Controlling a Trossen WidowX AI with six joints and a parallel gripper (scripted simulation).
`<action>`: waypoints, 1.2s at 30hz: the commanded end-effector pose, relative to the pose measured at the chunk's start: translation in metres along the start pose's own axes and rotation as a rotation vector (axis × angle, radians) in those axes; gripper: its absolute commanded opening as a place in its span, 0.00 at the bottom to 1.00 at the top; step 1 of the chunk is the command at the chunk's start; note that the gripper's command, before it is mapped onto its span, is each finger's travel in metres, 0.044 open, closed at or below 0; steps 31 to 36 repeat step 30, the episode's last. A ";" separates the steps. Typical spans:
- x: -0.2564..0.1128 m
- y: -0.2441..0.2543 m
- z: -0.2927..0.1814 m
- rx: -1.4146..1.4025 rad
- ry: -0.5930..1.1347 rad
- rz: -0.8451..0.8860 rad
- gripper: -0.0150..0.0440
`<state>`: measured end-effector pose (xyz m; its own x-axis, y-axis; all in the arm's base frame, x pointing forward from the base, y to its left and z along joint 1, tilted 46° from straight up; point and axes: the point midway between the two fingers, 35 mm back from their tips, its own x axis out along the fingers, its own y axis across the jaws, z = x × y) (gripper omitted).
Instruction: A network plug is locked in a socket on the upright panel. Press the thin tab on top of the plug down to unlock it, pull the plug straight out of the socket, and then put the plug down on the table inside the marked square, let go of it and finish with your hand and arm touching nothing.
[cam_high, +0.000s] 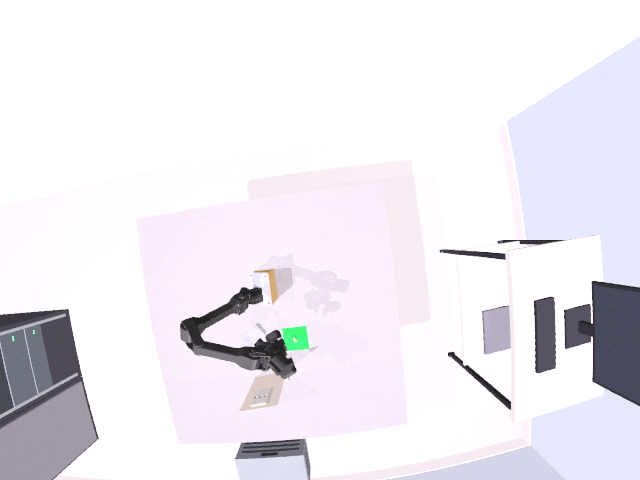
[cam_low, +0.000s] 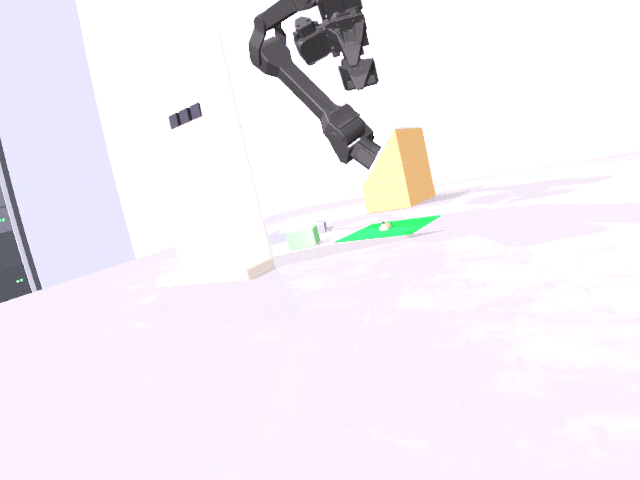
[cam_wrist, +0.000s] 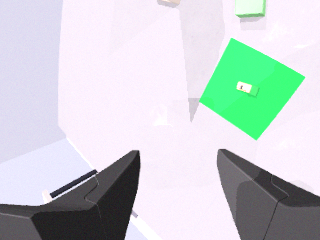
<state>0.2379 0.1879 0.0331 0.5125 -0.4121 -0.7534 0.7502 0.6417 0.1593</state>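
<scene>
The network plug (cam_high: 294, 339) (cam_low: 385, 226) (cam_wrist: 245, 88), small, cream with a green end, lies on the flat green marked square (cam_high: 302, 332) (cam_low: 408, 228) (cam_wrist: 270, 115), well inside its edges. My gripper (cam_high: 287, 373) (cam_low: 359, 85) (cam_wrist: 178, 156) is open with nothing between the fingers. It is high above the table, away from the plug and touching nothing visible. The upright panel (cam_high: 273, 384) (cam_low: 206, 180) stands apart from the square. Its row of dark socket openings (cam_low: 185, 116) shows in the exterior view. The thin tab cannot be made out clearly.
An orange wedge-shaped block (cam_high: 273, 286) (cam_low: 416, 165) stands at the arm's base. A pale green block (cam_low: 302, 237) (cam_wrist: 250, 7) sits beside the square, with a small grey item (cam_low: 321, 226) behind it. A grey slotted box (cam_high: 271, 467) stands beyond the table edge.
</scene>
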 end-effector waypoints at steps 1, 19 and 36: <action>-0.002 0.002 0.000 0.005 0.001 0.003 0.79; -0.002 0.002 0.000 0.005 0.001 0.003 1.00; -0.002 0.002 0.000 0.005 0.001 0.003 1.00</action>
